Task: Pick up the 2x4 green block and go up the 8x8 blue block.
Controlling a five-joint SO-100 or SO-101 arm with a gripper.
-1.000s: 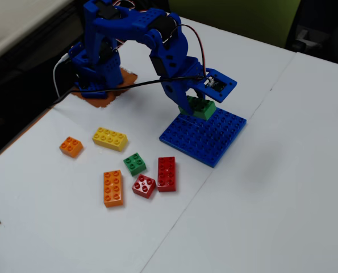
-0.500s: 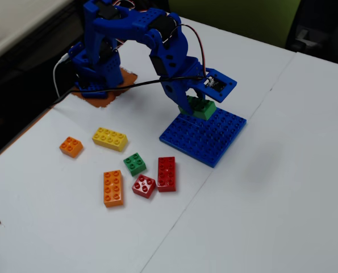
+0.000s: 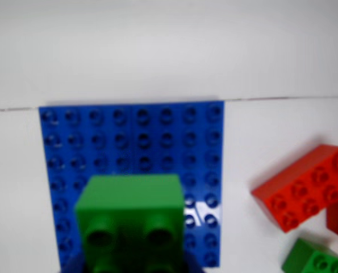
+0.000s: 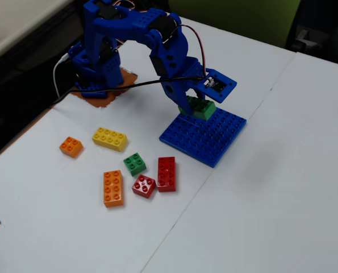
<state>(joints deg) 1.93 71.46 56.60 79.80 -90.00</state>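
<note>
The white table (image 4: 282, 187) is carrying everything in the fixed view. The blue robot arm (image 4: 129, 40) is arching from its base at the table's far left edge down to the plate. The 8x8 blue block (image 4: 205, 138) is lying flat near the table's middle; in the wrist view (image 3: 129, 136) its studs are filling the centre of the picture.

The gripper (image 4: 196, 104) is pinching the 2x4 green block (image 4: 198, 109), which is sitting over the plate's far corner in the fixed view; whether brick and plate are touching cannot be told. In the wrist view the green brick (image 3: 132, 222) is covering the plate's lower middle.

To the plate's left in the fixed view are lying loose bricks: an oblong red brick (image 4: 166, 173), an oblong orange brick (image 4: 113, 187), a yellow brick (image 4: 109, 139), a square green brick (image 4: 134, 164), a square red brick (image 4: 144, 186), and a small orange brick (image 4: 71, 147).
</note>
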